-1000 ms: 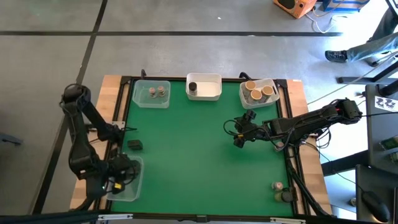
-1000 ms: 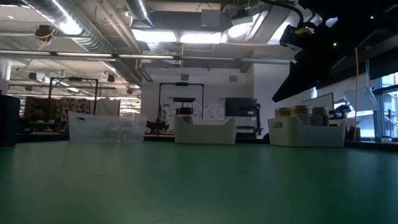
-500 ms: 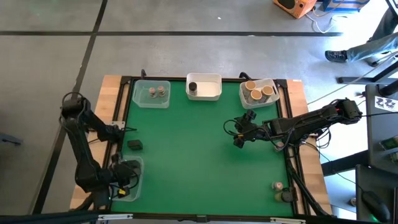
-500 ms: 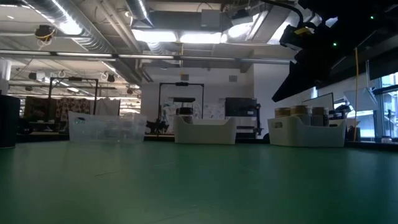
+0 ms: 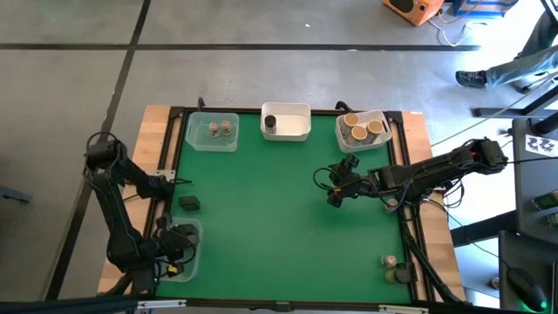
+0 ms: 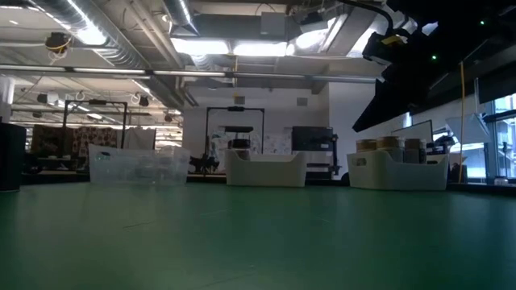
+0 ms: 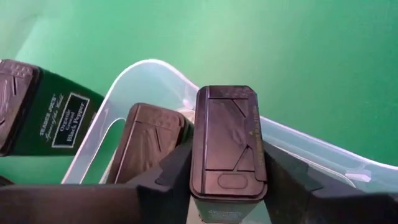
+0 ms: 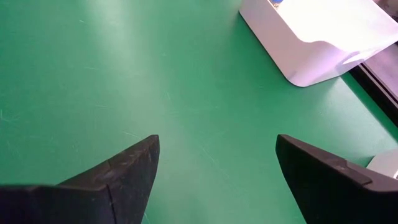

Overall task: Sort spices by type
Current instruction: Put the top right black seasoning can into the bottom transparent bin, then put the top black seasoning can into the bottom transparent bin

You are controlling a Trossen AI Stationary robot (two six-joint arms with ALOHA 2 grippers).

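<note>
Two dark blocky spice tins sit at the clear tub (image 5: 179, 253) at the table's seven o'clock corner: one resting inside (image 7: 146, 140), one (image 7: 227, 146) clamped between the left claw (image 5: 167, 253) fingers above it. A third tin (image 5: 189, 203) lies on the green table (image 5: 279, 218) at twelve o'clock from the tub. Judging by this, the drop-off is in hand; next, let go and fetch that tin. Right claw (image 5: 336, 194) hovers apart, empty, right of centre.

three tubs (image 5: 286, 123) line the table's (image 5: 279, 227) far edge.
</note>
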